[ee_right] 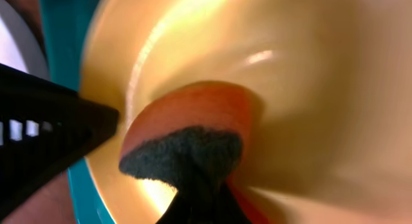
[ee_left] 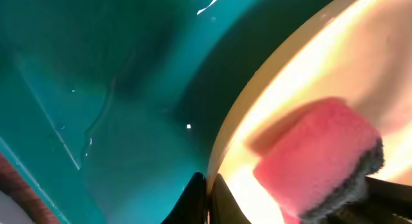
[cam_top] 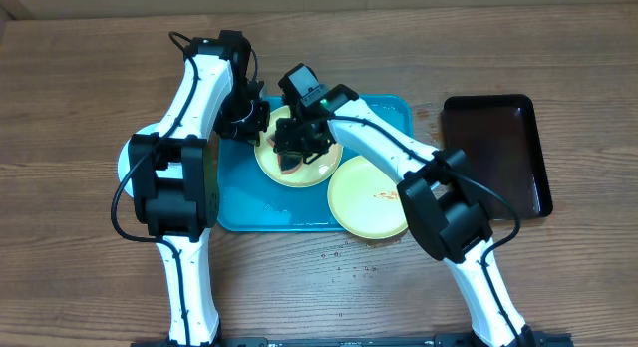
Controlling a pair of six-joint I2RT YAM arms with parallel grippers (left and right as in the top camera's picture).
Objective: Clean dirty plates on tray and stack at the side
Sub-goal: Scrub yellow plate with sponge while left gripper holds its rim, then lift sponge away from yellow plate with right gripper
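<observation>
Up close: red foam sponge with dark grey scouring back [ee_right: 187, 118], pressed into the bowl of a pale yellow-green round plastic plate [cam_top: 319, 173].
Scrubbing: right claw [cam_top: 295, 148] is clamped on the sponge, with the grey pad toward the fingers and the red face on the plate.
Steadying: left claw [cam_top: 257, 126] looks pinched onto that plate's rim; the left wrist view shows a dark finger either side of the edge.
Where it lies: the plate sits inside the large turquoise-blue rectangular plastic tray [cam_top: 244, 202], toward its back middle.
Done, by the look of it: one pale blue-white round plate [cam_top: 124, 160] lies off the tray on the wooden surface [cam_top: 80, 88] at the left. It is mostly hidden behind the left arm, so its face cannot be checked.
In hand: the wiping of this yellow-green plate, roughly the middle of the job.
Left to do: a second yellow-green plate [cam_top: 364, 202] waits over the tray's near right corner, partly overhanging the surface. It has a small red-orange smear [cam_top: 384, 195] on its right half. Both plates have yet to go to the side stack.
Look: the plates are glossy and shallow. Whether smears remain under the sponge cannot be told.
Also present: smaller glossy black tray [cam_top: 496, 153], well apart at the right.
</observation>
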